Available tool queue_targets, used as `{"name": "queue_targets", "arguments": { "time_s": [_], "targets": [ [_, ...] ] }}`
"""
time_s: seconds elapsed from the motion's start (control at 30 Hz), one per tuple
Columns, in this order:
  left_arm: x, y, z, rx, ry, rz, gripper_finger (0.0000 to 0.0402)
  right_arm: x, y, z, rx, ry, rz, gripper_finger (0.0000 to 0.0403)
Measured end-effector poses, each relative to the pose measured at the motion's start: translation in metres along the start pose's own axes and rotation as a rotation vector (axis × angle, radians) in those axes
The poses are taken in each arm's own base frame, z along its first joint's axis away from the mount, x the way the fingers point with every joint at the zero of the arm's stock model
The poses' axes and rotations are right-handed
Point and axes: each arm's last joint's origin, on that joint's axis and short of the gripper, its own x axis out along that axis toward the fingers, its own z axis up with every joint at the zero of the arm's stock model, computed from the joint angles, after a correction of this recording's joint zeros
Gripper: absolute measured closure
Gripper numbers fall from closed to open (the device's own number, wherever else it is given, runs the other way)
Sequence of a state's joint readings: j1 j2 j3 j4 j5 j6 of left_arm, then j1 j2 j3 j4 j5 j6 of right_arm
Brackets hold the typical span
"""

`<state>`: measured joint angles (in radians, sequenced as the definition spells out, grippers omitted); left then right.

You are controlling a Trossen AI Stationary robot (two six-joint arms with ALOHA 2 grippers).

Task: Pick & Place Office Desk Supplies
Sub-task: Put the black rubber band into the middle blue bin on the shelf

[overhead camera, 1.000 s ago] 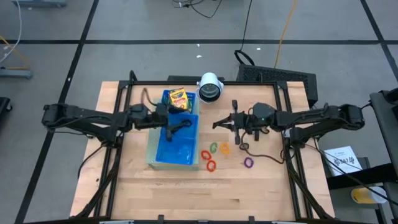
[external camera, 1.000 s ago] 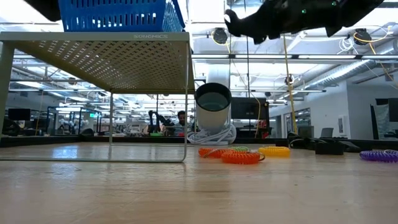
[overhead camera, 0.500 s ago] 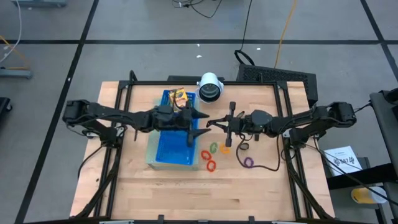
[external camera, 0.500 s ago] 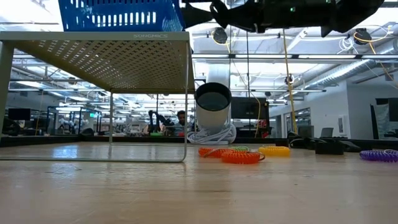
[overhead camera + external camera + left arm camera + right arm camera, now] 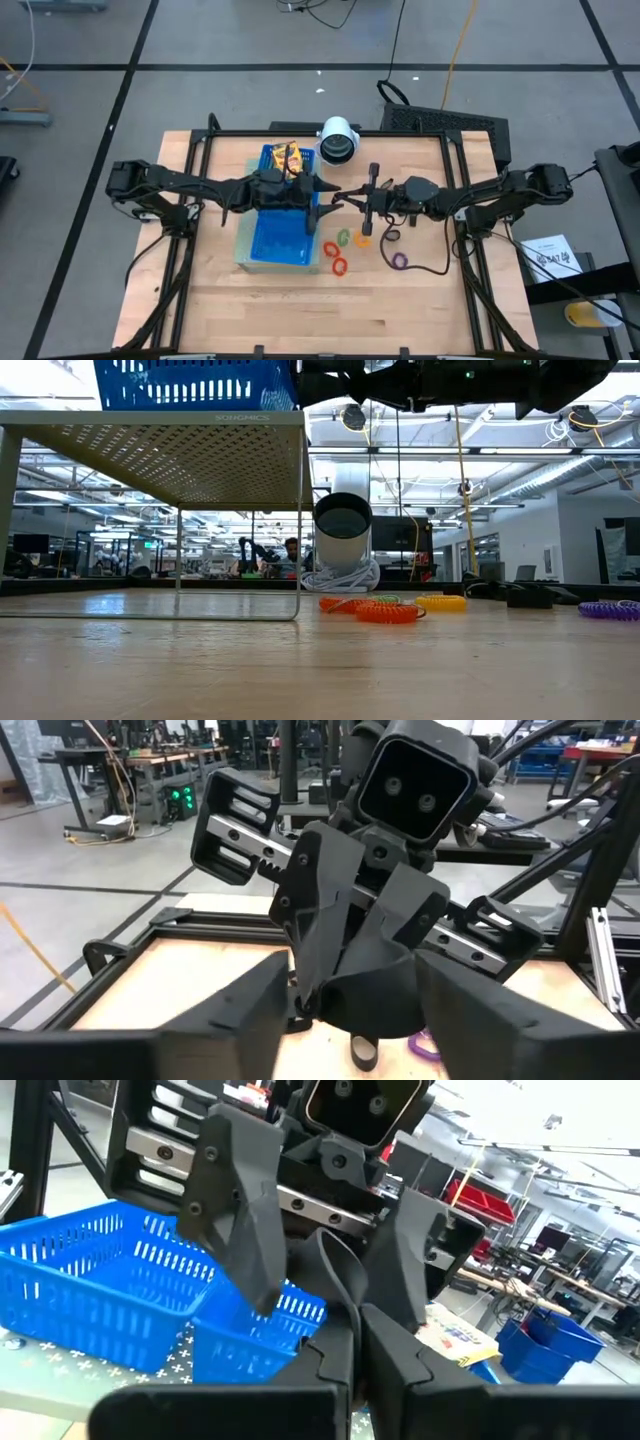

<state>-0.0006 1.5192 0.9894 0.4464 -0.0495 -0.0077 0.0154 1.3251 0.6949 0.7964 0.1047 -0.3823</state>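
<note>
A wooden table [image 5: 280,300] in a workshop. The right gripper [image 5: 338,199], shut, pinches a small black clip [image 5: 338,1275], seemingly light, stiff and slippery. The left gripper [image 5: 325,208] meets it, jaws apart around the clip, beside a blue tray [image 5: 275,240]. Rings [image 5: 340,252] lie below.

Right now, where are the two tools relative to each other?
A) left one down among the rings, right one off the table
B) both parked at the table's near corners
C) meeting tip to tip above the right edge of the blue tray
C: in the high view the left tool and right tool face each other at the blue tray's right edge.
</note>
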Motion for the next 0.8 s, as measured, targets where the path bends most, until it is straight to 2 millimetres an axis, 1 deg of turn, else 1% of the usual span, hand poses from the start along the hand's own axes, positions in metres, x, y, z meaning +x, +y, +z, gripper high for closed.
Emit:
{"name": "queue_targets", "arguments": {
  "time_s": [0.27,0.3,0.33,0.43,0.5,0.67,0.8],
  "targets": [
    [0.0,0.001,0.0,0.004,0.0,0.0,0.0358,0.0,0.001,-0.002,-0.002,0.019,0.01,0.0398],
    [0.0,0.002,0.0,0.005,0.0,0.001,0.0377,0.0,0.001,-0.002,-0.002,0.02,0.01,0.0395],
    [0.0,0.003,0.0,0.008,0.001,-0.001,0.0387,0.0,0.001,-0.002,-0.002,0.022,0.008,0.0392],
    [-0.004,0.005,0.003,0.019,0.014,-0.007,0.0384,-0.002,-0.001,-0.003,0.005,0.061,-0.049,0.0375],
    [-0.009,0.006,0.006,0.032,0.025,-0.006,0.0381,-0.006,-0.004,0.001,0.015,0.096,-0.086,0.0356],
    [-0.04,0.005,0.029,0.034,0.048,-0.019,0.0393,-0.027,-0.013,0.009,0.126,0.2,-0.117,0.0294],
    [-0.063,0.003,0.035,0.049,0.138,-0.024,0.0381,-0.051,-0.018,0.019,0.195,0.267,-0.09,0.0253]
  ]
}}
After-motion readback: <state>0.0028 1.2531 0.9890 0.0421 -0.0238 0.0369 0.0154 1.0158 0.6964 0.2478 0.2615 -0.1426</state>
